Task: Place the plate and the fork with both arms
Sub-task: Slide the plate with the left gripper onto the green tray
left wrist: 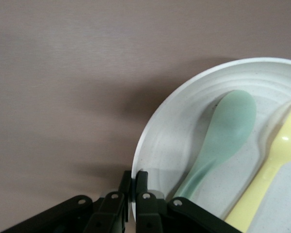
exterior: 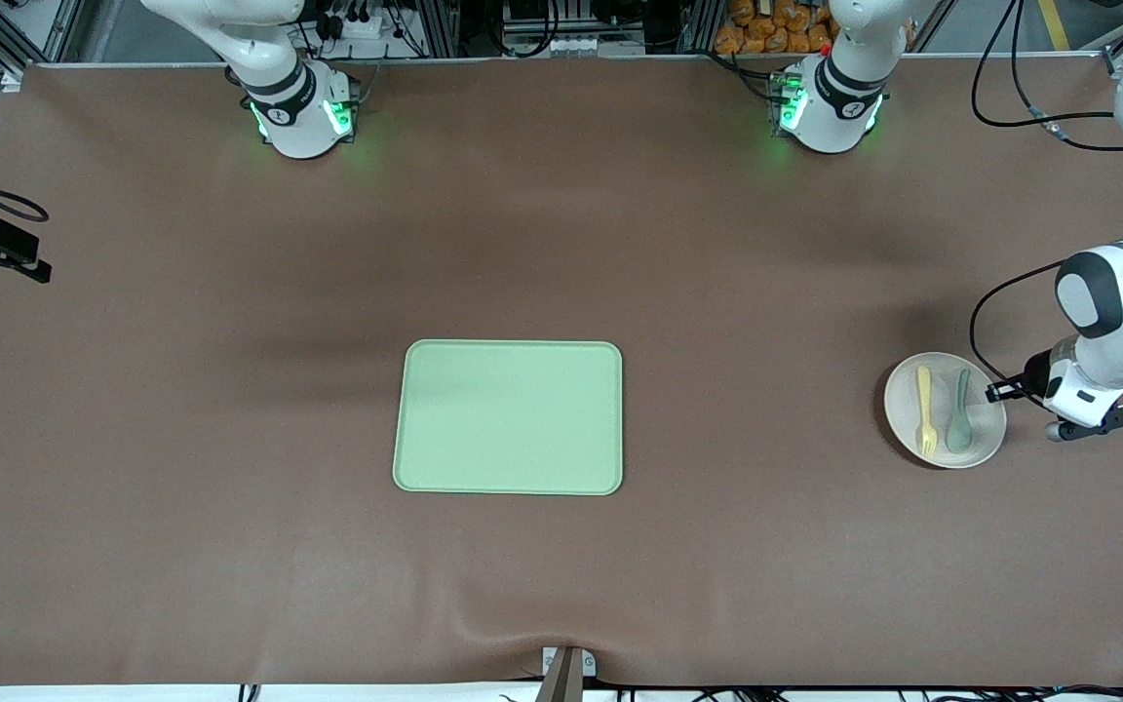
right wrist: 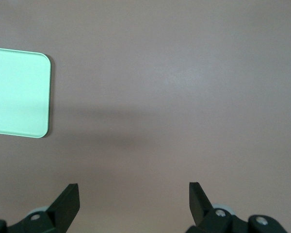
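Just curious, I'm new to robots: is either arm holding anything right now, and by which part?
The left gripper pinches the plate by its rim. The right gripper is open, holding nothing.

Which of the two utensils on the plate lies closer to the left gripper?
The sage-green spoon. It lies on the plate beside the yellow fork, on the side where the left gripper pinches the rim.

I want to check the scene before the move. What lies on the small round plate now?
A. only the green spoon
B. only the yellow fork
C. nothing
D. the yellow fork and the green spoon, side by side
D: the fork and the spoon lie side by side on the plate, whose rim the left gripper clamps.
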`<action>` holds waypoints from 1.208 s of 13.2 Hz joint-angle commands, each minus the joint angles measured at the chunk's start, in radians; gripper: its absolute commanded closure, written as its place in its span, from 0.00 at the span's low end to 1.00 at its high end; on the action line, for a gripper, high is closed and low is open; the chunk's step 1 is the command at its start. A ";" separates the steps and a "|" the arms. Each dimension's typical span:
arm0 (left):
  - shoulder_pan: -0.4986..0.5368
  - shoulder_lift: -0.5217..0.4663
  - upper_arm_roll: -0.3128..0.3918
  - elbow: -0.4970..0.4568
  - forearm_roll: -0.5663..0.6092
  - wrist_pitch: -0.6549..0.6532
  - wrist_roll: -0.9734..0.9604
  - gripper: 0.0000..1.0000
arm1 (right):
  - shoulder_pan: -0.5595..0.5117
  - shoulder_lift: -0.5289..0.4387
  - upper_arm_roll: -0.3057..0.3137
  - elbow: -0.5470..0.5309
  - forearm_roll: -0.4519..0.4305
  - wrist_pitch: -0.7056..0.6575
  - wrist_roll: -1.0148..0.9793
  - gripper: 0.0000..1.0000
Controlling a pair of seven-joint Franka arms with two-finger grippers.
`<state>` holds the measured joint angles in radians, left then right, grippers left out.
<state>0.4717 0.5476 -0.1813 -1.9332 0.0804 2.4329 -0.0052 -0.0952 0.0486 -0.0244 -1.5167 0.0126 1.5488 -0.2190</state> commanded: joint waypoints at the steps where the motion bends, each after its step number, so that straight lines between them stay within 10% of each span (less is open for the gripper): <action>1: 0.016 0.009 -0.021 0.017 -0.123 -0.017 0.085 1.00 | -0.021 0.002 0.015 0.009 -0.008 -0.006 -0.010 0.00; 16: 0.013 -0.021 -0.177 0.210 -0.390 -0.325 0.131 1.00 | -0.021 0.002 0.015 0.009 -0.008 -0.006 -0.010 0.00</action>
<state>0.4753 0.5451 -0.3106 -1.7417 -0.2682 2.1405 0.1153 -0.0952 0.0486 -0.0244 -1.5167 0.0126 1.5488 -0.2190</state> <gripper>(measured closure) 0.947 0.000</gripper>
